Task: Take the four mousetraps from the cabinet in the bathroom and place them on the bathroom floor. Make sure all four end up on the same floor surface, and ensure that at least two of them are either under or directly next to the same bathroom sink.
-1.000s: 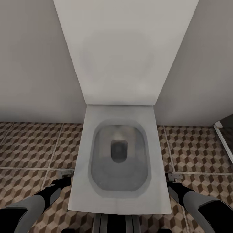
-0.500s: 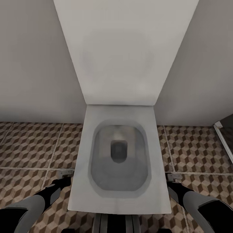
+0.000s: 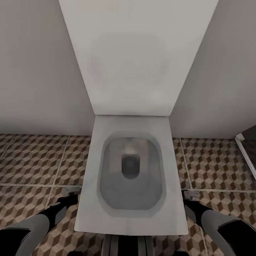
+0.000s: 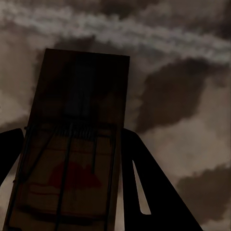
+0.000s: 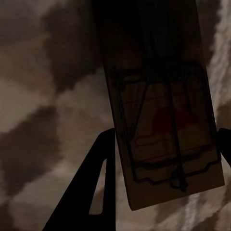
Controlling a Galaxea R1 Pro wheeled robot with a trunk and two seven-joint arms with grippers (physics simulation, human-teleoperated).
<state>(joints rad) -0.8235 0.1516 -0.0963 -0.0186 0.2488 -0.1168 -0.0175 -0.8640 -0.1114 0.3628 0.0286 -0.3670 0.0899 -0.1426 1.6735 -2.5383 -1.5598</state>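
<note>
Each hand holds one mousetrap. In the left wrist view a brown mousetrap (image 4: 72, 144) with a wire spring and a red mark sits between the dark fingers of my left gripper (image 4: 71, 134), which is shut on it, close above the bathroom floor (image 4: 183, 96). My right gripper (image 5: 167, 132) is shut on a second mousetrap (image 5: 163, 120) the same way. From the head, the left gripper (image 3: 69, 197) and right gripper (image 3: 189, 201) hang low on either side of a toilet. The cabinet and the sink are out of view.
A white toilet (image 3: 89, 185) with its lid (image 3: 135, 53) raised stands straight ahead against a pale wall, between my two arms. Cube-patterned tiles (image 3: 32, 160) spread to both sides. A white frame edge (image 3: 245, 151) runs along the floor at the far right.
</note>
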